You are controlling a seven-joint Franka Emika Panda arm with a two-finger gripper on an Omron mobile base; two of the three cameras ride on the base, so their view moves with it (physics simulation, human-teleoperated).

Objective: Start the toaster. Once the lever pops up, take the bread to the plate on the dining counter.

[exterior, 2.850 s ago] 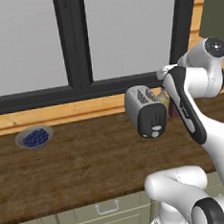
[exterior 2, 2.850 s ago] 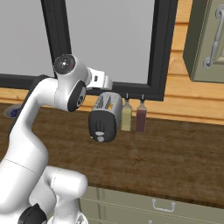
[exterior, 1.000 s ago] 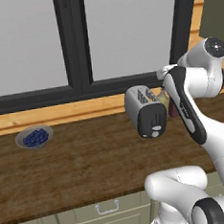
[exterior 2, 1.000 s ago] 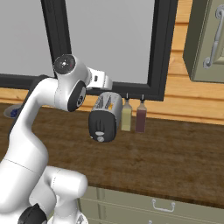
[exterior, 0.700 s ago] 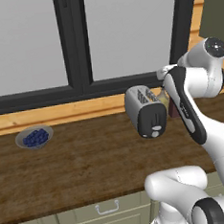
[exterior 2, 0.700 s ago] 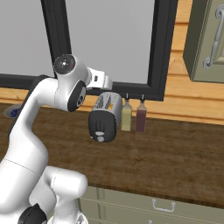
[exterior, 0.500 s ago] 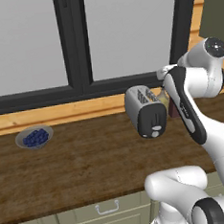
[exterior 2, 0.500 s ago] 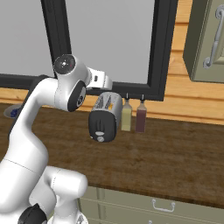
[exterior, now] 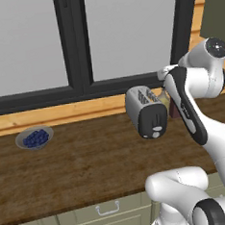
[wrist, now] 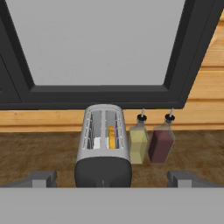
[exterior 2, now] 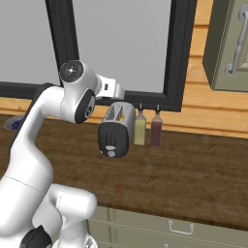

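Note:
The silver-grey toaster [exterior: 146, 112] [exterior 2: 116, 130] [wrist: 103, 146] stands on the wall-side wooden counter under the window, its black end panel facing me. A tan slice of bread [wrist: 112, 137] sits down in its right slot. My gripper [wrist: 112, 179] hovers above and just short of the toaster's black end. It is open, with its fingertips [wrist: 41, 178] spread wider than the toaster and nothing between them. The plate and the dining counter are out of view.
Right beside the toaster stand a yellow bottle [wrist: 138, 142] [exterior 2: 140, 130] and a dark red bottle [wrist: 160, 142] [exterior 2: 156, 131]. A grey bowl of blue berries [exterior: 34, 138] sits far left on the counter. The black window frame [wrist: 100, 94] runs close behind. A wall cabinet [exterior 2: 227, 43] hangs at upper right.

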